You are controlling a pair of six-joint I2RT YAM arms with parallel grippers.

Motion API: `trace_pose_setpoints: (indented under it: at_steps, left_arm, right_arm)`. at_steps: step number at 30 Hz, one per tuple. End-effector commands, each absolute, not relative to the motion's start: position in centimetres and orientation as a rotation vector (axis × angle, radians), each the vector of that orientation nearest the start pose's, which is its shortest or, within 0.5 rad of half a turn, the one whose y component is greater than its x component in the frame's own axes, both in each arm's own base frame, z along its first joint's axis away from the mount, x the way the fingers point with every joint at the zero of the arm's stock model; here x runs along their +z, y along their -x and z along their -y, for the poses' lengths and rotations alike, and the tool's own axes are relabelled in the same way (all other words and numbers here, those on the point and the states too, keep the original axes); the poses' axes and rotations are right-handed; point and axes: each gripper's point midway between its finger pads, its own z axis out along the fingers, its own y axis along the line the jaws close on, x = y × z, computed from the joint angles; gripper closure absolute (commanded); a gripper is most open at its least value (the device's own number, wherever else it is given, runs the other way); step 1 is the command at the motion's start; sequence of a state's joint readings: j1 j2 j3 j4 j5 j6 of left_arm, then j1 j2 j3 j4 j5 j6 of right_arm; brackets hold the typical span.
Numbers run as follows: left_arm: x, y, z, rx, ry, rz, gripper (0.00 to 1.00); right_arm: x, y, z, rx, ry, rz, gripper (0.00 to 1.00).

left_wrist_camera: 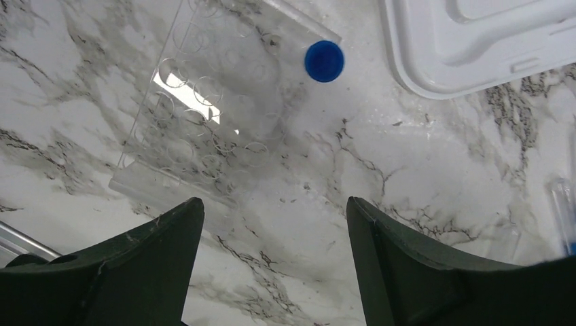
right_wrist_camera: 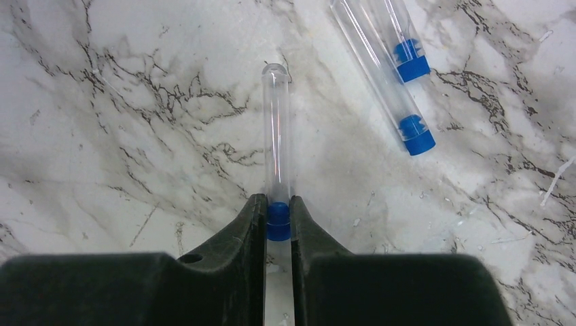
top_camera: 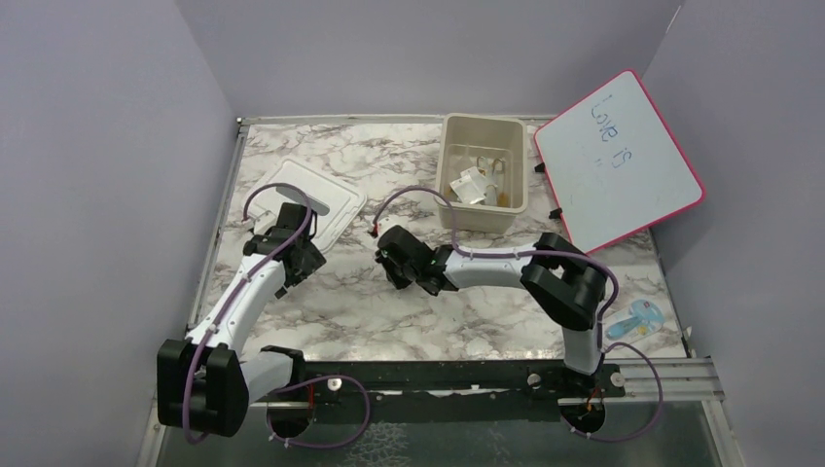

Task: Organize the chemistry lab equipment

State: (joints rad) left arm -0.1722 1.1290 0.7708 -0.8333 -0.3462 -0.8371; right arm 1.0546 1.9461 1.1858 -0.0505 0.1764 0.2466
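Spanning the overhead view, one marbled counter [top_camera: 389,321] carries the following. Beige tub [top_camera: 479,220], far centre, with clear packets [top_camera: 474,183] lying inside. White lid [top_camera: 321,195], far left, lying flat. Pink-framed whiteboard [top_camera: 623,161], far right, tilted and overhanging the counter's edge. Pale blue item [top_camera: 637,319], near right, kind not discernible. Left arm [top_camera: 243,292] reaches toward the lid; right arm [top_camera: 496,265] bends leftward, its tip over mid-counter near the tub's near left corner. Left wrist view: left claw [left_wrist_camera: 272,231], fingers spread wide with nothing between them, above bare counter. Clear holed rack [left_wrist_camera: 204,115], lying flat just beyond the left finger. Round blue cap [left_wrist_camera: 324,60] at the rack's far right corner. A corner of the lid sits far right, and part of a clear tube [left_wrist_camera: 562,204] shows at the right edge. Right wrist view: right claw [right_wrist_camera: 277,221], pinched on the capped end of one blue-capped clear tube [right_wrist_camera: 276,136], whose rounded closed end points away. Whether this tube touches the counter cannot be told. Two more blue-capped tubes [right_wrist_camera: 382,80] lie side by side on the counter, far right, apart from the gripped one.
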Motion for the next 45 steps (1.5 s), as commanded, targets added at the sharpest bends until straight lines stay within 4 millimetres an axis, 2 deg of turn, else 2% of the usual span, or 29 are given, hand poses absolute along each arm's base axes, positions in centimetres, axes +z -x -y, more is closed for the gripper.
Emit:
trace_pose_setpoints:
  at_steps: [1,8,15,29,35,45]
  left_arm:
    - [7.6,-22.8,0.2,0.15,1.001,-2.359,0.22]
    - [6.2,-22.3,1.2,0.083,0.979,-2.382,0.28]
    - [4.7,-21.7,2.4,0.018,1.007,-2.436,0.38]
    - [5.8,-22.9,4.5,-0.142,0.978,-2.442,0.4]
    - [6.3,-23.0,3.9,-0.111,0.96,-2.415,0.39]
    - [8.9,-23.6,1.5,0.042,0.933,-2.344,0.35]
  right_arm:
    - [5.6,-25.8,-41.0,0.465,0.789,-2.184,0.91]
    - [7.4,-25.8,-41.0,0.49,0.776,-2.155,0.91]
    - [7.8,-25.7,-40.6,0.488,0.761,-2.152,0.91]
    - [7.8,-25.6,-40.3,0.487,0.746,-2.161,0.91]
    - [7.8,-25.5,-40.2,0.49,0.742,-2.163,0.91]
    - [8.1,-25.4,-40.2,0.501,0.735,-2.161,0.91]
